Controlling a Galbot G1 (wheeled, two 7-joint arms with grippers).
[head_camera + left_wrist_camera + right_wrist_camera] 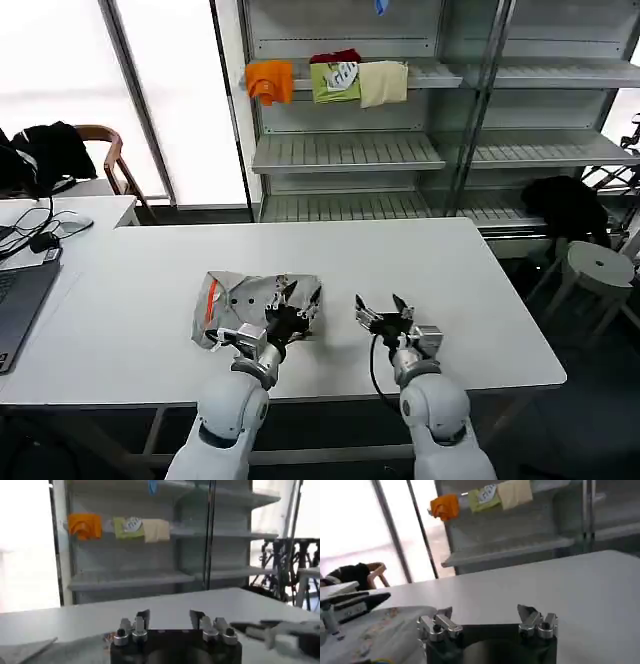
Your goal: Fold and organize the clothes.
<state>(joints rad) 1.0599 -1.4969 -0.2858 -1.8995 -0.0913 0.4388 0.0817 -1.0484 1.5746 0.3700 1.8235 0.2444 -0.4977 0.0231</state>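
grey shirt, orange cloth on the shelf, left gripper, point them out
grey shirt (240,300), head view, middle of the fabric
orange cloth (270,80), head view, its front
left gripper (299,297), head view, between the open fingers

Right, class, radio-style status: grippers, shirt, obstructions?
Left gripper open, over the folded grey shirt. Right gripper open, over bare white table beside it. Nothing in the way.

Shirt (250,305) on table (480,300), left of centre; shelves (345,150) behind.
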